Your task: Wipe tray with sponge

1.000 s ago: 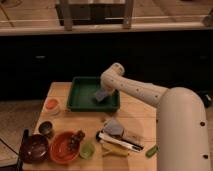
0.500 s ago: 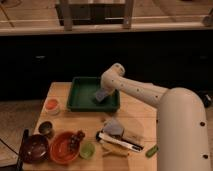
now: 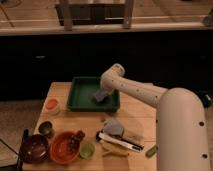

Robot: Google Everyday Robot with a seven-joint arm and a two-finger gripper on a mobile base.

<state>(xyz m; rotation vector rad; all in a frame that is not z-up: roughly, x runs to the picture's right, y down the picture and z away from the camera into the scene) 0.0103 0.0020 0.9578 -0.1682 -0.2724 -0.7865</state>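
The dark green tray (image 3: 79,99) lies at the back middle of the wooden table. The grey-blue sponge (image 3: 99,95) rests inside the tray toward its right side. My white arm reaches from the right, and my gripper (image 3: 102,91) is down in the tray right at the sponge, partly hidden by the wrist.
A round orange bowl (image 3: 63,147), a dark brown bowl (image 3: 34,148), a small dark cup (image 3: 46,129), a light green cup (image 3: 87,150) and an orange-lidded container (image 3: 52,105) sit at front left. A grey-blue lump (image 3: 114,126) and utensils (image 3: 120,142) lie at front middle.
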